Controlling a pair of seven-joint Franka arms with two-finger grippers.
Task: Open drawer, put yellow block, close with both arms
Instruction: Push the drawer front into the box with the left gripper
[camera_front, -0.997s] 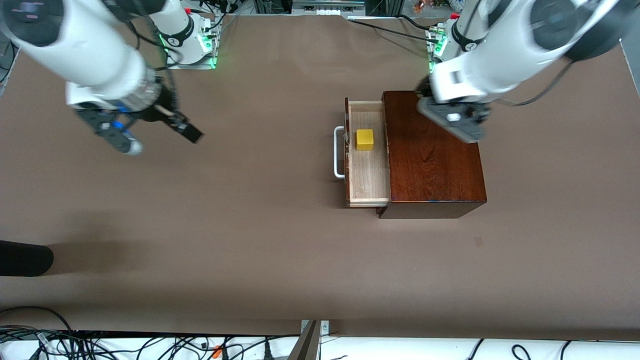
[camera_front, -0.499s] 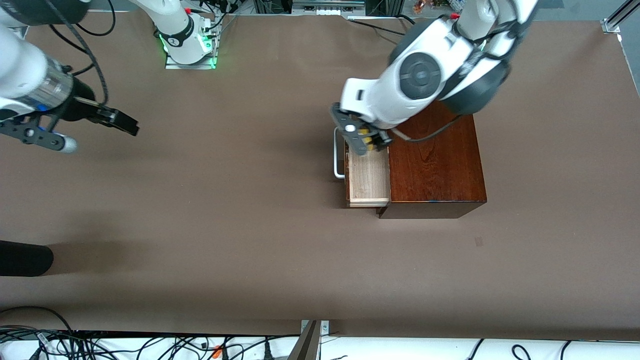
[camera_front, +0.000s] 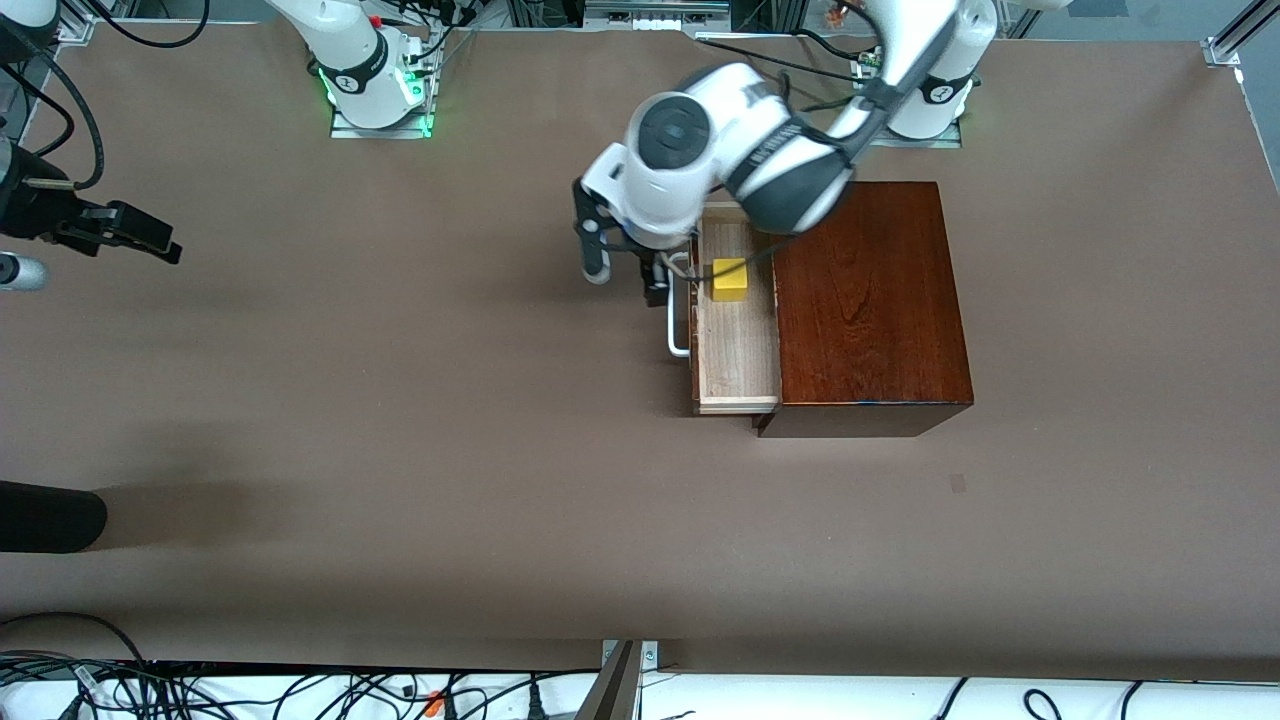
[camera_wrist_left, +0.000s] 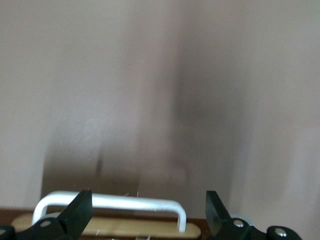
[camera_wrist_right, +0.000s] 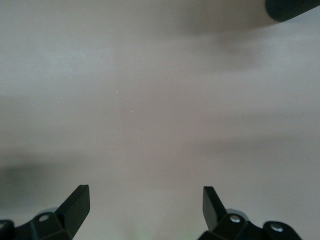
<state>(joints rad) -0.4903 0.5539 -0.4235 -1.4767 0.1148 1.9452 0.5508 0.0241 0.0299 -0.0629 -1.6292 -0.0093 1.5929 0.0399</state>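
Note:
The drawer (camera_front: 738, 345) stands pulled out of the dark mahogany box (camera_front: 865, 300), its white handle (camera_front: 678, 335) facing the right arm's end of the table. The yellow block (camera_front: 729, 279) lies in the drawer tray. My left gripper (camera_front: 625, 280) hangs open just in front of the drawer, by the handle's end nearest the robot bases. In the left wrist view the handle (camera_wrist_left: 107, 201) runs close under the open left gripper (camera_wrist_left: 147, 212), and nothing is gripped. My right gripper (camera_front: 150, 240) is open over bare table at the right arm's end; the right wrist view shows this gripper (camera_wrist_right: 145, 205) empty.
A black rounded object (camera_front: 50, 515) juts in at the right arm's end of the table, nearer the front camera. Cables (camera_front: 200, 690) run along the table's front edge. The green-lit right arm base (camera_front: 375, 95) stands at the top.
The left arm has swung from over the box, across the drawer, to in front of the handle. The right arm has drawn back toward its end of the table.

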